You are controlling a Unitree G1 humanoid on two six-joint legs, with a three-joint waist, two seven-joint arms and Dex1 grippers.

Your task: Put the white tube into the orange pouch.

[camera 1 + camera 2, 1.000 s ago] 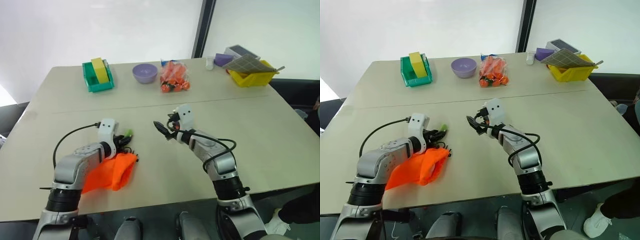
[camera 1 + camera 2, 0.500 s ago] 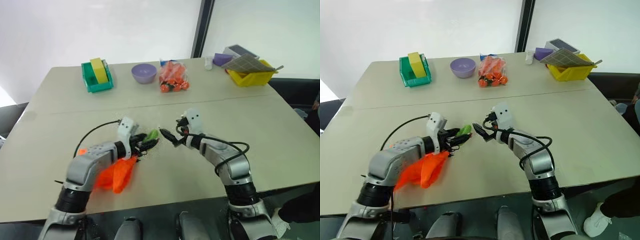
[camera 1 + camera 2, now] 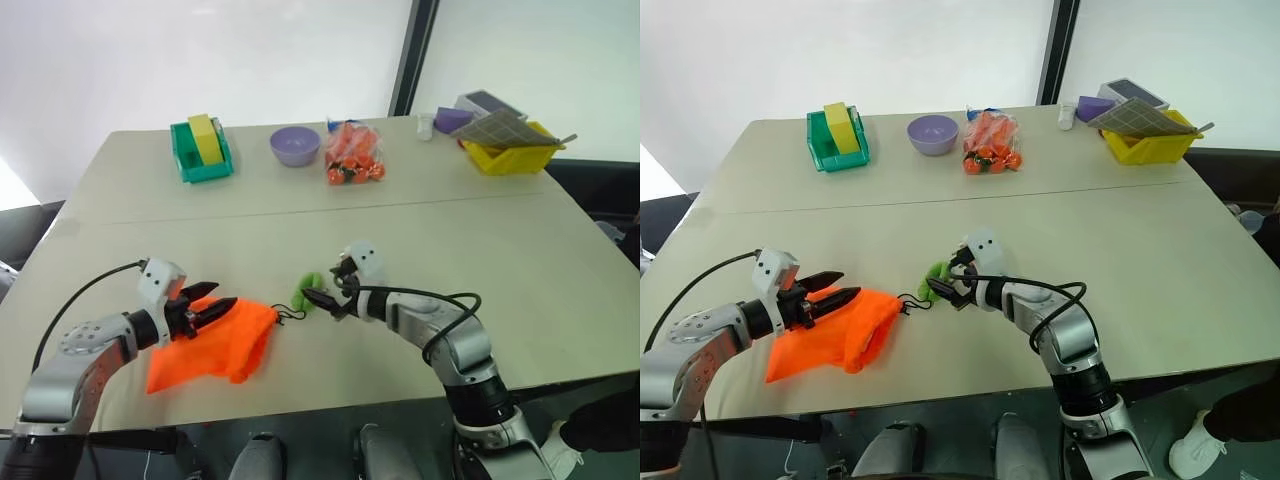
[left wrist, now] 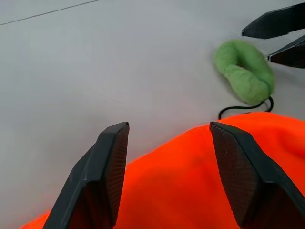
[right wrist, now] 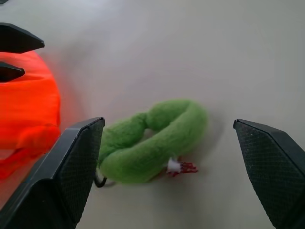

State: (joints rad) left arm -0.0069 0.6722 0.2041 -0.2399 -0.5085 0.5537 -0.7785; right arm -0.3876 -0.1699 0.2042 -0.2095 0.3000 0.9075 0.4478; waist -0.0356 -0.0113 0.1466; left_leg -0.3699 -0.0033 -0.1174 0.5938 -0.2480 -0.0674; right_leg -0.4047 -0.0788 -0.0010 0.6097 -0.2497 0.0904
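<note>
A: Where is the orange pouch (image 3: 830, 330) lying?

B: It is lying flat on the near part of the counter (image 3: 1160, 240), in front of the robot's left arm. Its thin black cord (image 3: 910, 303) is running from its mouth to a green looped pull (image 5: 152, 140), which is resting on the counter just beside the pouch. The white tube is standing at the far edge, to the left of the yellow bin.

A: What is the left gripper (image 3: 830, 296) doing?

B: Its fingers (image 4: 107, 176) are standing apart and grasping nothing. They are hovering over the pouch's upper edge, pointing toward the green pull.

A: And the right gripper (image 3: 945, 292)?

B: Its fingers (image 5: 71, 176) are spread wide on either side of the green pull, likewise released. Whether they are touching it cannot be told.

A: What is standing along the far edge?

B: A green bin (image 3: 835, 140) holding a yellow block (image 3: 840, 126), a purple bowl (image 3: 932, 133), a clear bag of orange-red items (image 3: 988, 142), the white tube, and a yellow bin (image 3: 1145, 145) with a grey gridded sheet (image 3: 1135, 120) lying over it. All are sitting well apart from the pouch.
</note>
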